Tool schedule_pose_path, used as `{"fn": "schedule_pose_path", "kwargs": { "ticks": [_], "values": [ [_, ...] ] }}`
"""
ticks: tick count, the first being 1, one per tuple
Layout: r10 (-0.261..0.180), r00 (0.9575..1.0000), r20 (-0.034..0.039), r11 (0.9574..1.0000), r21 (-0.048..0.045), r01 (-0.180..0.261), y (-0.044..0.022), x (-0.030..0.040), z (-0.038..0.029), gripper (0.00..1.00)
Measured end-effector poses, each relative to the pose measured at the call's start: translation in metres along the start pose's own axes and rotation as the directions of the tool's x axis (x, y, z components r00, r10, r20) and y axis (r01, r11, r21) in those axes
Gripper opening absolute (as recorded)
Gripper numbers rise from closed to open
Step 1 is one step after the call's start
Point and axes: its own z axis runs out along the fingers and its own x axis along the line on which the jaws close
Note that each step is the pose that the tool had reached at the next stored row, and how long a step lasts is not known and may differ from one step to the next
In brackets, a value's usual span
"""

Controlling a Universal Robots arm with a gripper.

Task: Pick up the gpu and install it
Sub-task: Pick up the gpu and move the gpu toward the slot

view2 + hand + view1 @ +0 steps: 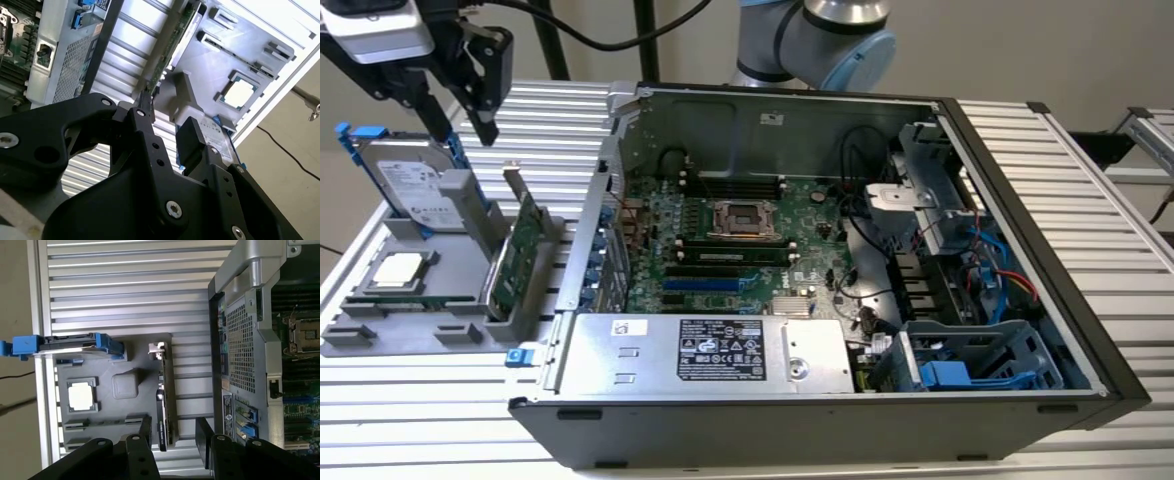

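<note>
Slats of a metal table (1067, 160) run under the whole scene. At the exterior view's left sits a grey holder (400, 335) with four parts in it. A hard drive (414, 190) with a blue frame stands on edge at the holder's far left, and a square silver CPU (398, 270) lies flat nearer the camera. The gripper (470, 120) hangs above the holder's far side, over the gap between the drive and the gpu (520, 255), touching neither. Its jaws are wide apart with nothing between them. In the first wrist view the gripper (175, 427) frames one end of the gpu (166, 405) well below it, with the drive (70, 342) and CPU (81, 396) off to one side. The second wrist view shows the gripper (165, 120) the same way, the gpu (170, 47) seen edge-on beyond the fingers (192, 145). The gpu stands on its long edge in the slot at the holder's right side, its silver bracket at the far end, just beside the left wall of the open case (1027, 230). Inside the case the motherboard (720, 250) lies towards the left, with a silver power supply (707, 350) along the near side and drive cages at the right.
</note>
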Motion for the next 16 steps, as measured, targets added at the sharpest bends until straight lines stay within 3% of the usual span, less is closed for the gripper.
{"fn": "schedule_pose_path", "kwargs": {
  "ticks": [16],
  "values": [
    [0.000, 1.0000, 0.0000, 1.0000, 0.0000, 0.000, -0.0019, -0.0001, 0.0032, 1.00]
  ]
}}
